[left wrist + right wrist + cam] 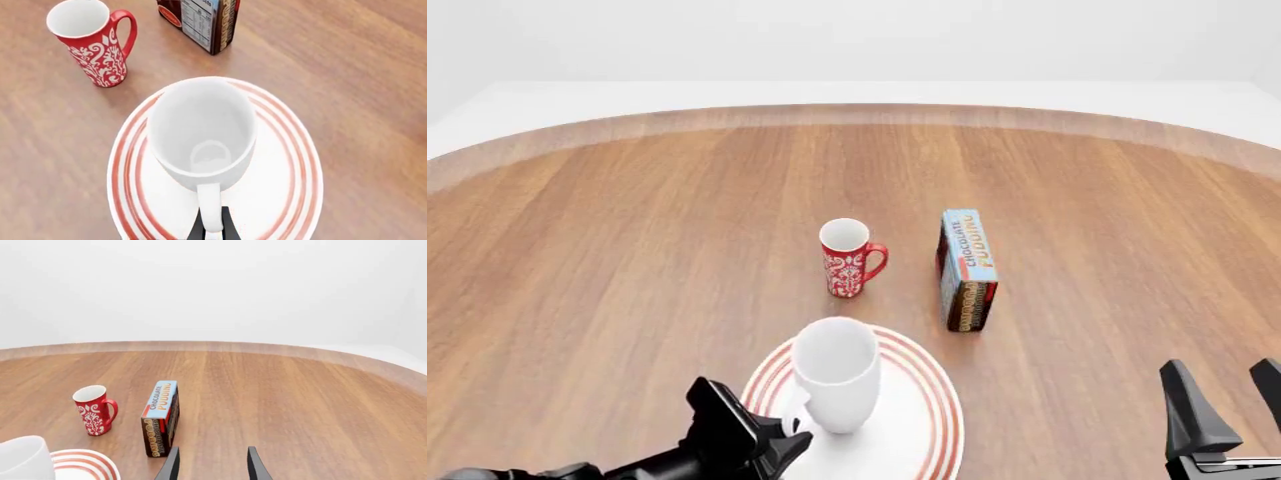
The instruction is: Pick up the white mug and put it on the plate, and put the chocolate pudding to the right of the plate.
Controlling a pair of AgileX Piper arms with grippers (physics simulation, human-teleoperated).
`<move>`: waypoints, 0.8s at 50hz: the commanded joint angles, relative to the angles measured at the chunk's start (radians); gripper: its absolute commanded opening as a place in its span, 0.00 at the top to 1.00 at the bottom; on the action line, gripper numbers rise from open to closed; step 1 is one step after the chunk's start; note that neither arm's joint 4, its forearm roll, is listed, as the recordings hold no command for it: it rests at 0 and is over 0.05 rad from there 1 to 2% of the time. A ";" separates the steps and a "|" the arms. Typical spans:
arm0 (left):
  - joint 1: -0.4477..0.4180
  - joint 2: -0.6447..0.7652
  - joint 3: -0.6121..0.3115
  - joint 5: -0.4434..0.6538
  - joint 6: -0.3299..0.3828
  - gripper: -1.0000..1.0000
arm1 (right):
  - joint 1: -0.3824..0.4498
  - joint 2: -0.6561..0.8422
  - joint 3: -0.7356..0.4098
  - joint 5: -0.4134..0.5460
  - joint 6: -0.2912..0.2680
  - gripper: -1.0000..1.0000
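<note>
Left gripper (212,226) clamps white mug (202,132) handle, mug over plate (287,190).

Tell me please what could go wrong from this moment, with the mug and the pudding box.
1. The left pincer grips the white mug only by its handle; the mug may tip when released above the plate.
2. The chocolate pudding stands on a narrow edge, so the open right pincer may topple it.
3. The red mug stands close beside the box.
</note>
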 commanded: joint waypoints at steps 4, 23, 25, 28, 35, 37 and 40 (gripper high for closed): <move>0.013 0.022 0.009 -0.034 -0.007 1.00 | 0.000 0.000 0.000 0.000 0.000 0.00; 0.008 0.058 0.013 -0.057 -0.027 0.00 | 0.000 0.000 0.000 0.000 0.000 0.00; 0.005 0.059 0.013 -0.057 -0.029 0.00 | 0.000 0.000 0.000 0.000 0.000 0.00; 0.001 0.062 0.009 -0.054 -0.032 0.00 | 0.000 0.000 0.000 0.000 0.000 0.00; -0.005 0.062 0.008 -0.052 -0.033 0.00 | 0.000 0.000 0.000 0.000 0.000 0.00; -0.003 0.058 0.007 -0.047 -0.032 0.00 | 0.000 0.000 0.000 0.000 0.000 0.00; -0.002 0.052 0.006 -0.041 -0.031 0.00 | 0.000 0.000 0.000 0.000 0.000 0.00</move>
